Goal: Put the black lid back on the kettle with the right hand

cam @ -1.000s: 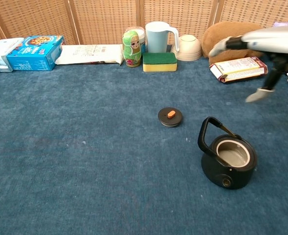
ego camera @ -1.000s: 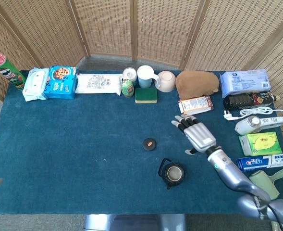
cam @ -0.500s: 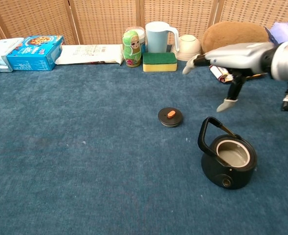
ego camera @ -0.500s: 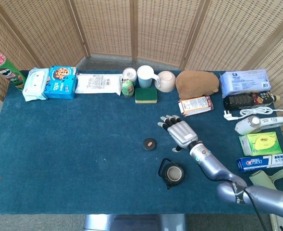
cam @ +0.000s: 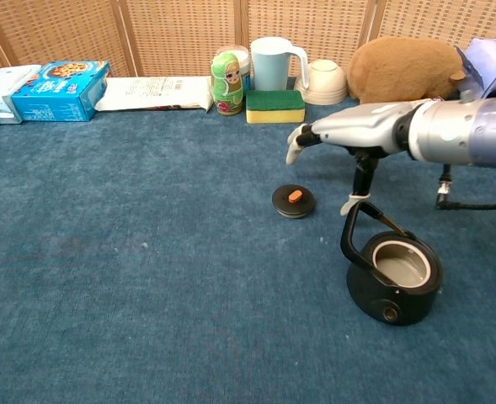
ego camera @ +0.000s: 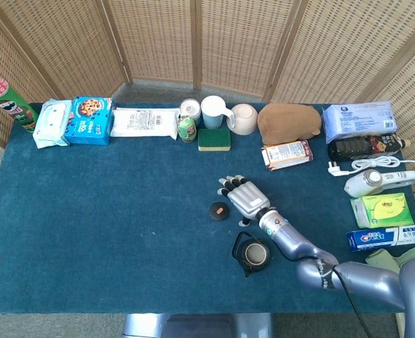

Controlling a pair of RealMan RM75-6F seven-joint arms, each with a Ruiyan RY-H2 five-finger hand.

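Your right robot hand is spread flat, palm down, fingers apart and holding nothing. It hangs above the table without touching anything; in the chest view the right robot hand sits clearly higher than the objects below it, with the thumb hanging down toward the kettle's raised handle.

The black lid lies flat on the table with its small orange knob facing up. From the hand it lies to the robot's left and slightly nearer the robot, just beside the fingertips in the head view. The chest view confirms this: the black lid sits below and slightly left of the outstretched fingers. Judged from both views, you need a short shift left and a descent to bring the fingers over the knob.

The kettle stands upright and uncovered near the lid, on its near right, almost under the forearm. Its handle is upright and its opening is bare, as the kettle shows in the chest view. The upright handle may obstruct the lid's path; plan the approach accordingly.

Your left robot hand is barely visible at the far left edge of the head view, well apart from the work; its state cannot be told. The right hand is plainly the nearer.
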